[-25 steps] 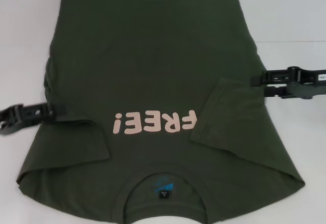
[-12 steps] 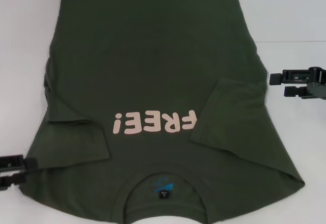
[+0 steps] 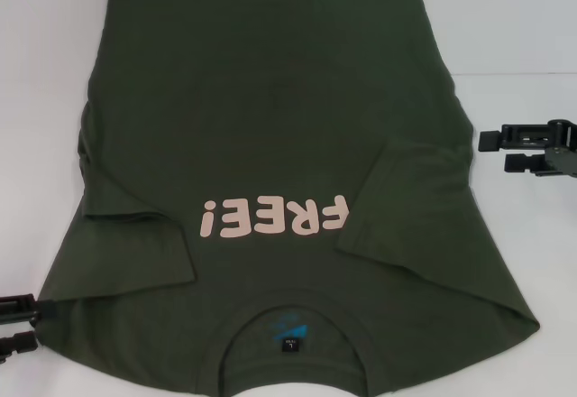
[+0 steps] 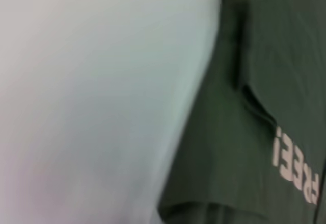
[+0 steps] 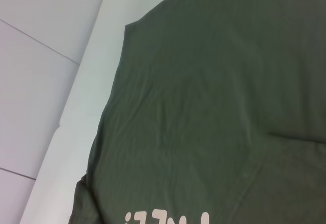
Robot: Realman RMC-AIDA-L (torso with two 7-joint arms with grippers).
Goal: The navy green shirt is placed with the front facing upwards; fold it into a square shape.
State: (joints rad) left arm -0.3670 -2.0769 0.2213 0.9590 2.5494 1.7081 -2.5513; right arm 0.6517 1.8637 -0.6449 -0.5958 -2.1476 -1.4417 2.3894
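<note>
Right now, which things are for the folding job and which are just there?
For the job:
navy green shirt, both sleeves folded in
left tool, open, beside the shirt's near corner
right tool, open, clear of the shirt

Just there:
white table

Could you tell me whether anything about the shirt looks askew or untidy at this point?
Slightly. Both sleeves of the navy green shirt are folded in over the front, but the right one covers the edge of the FREE! lettering while the left stops short. Its left side edge is rumpled.

white table (image 3: pixel 523 36), navy green shirt (image 3: pixel 270 126) spread flat
</note>
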